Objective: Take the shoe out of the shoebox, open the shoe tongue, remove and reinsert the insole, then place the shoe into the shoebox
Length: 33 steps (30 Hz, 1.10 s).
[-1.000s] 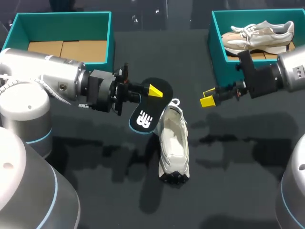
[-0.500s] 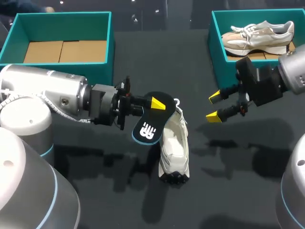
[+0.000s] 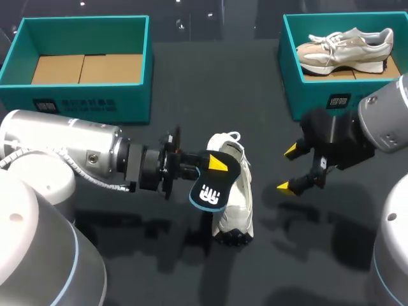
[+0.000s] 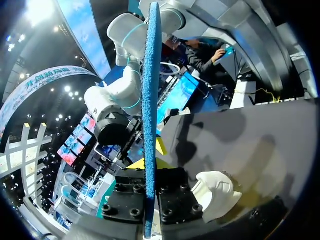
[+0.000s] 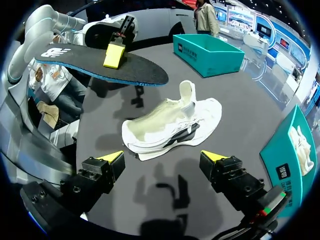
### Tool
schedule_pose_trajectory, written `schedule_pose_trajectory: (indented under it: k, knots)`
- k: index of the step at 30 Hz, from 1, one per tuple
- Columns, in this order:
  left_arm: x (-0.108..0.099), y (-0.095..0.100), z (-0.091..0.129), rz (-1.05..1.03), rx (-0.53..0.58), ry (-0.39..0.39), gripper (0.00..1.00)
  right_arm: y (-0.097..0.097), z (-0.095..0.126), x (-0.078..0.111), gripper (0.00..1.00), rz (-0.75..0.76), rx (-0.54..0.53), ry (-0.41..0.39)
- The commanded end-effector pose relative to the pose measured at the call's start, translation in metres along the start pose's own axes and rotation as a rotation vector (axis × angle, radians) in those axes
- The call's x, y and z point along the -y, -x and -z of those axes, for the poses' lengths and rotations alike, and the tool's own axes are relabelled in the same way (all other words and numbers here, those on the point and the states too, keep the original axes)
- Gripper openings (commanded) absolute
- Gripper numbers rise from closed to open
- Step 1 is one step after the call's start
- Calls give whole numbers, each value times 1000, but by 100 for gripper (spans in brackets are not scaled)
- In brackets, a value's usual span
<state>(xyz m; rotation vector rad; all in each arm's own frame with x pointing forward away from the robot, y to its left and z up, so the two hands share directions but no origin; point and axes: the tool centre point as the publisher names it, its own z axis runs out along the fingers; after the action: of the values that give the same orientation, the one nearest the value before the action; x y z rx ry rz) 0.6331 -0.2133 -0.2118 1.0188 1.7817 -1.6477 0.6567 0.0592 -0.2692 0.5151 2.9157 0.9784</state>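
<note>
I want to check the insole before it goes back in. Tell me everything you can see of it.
The insole is a thin, flat, foot-shaped sheet: black on its upper face with a white printed mark near one end, blue and foam-like along the edge. It is out of the white shoe, held roughly level in the air and apart from it. Only the left gripper touches it, its fingers shut on the two faces.

White logo on insole (image 3: 209, 189); labels on left shoebox (image 3: 83, 105), right shoebox (image 3: 312, 97) illegible.
</note>
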Motion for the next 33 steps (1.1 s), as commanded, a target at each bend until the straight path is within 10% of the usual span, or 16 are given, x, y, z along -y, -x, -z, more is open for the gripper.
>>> schedule_pose_trajectory:
  k: [1,33]
  knots:
    - [-7,-10,-11,15,0,3,0,2,-26,5,100,-3,4,-9]
    - [-15,-40,-23,51,7,19,0,-19,-71,16,100,23,16,-146]
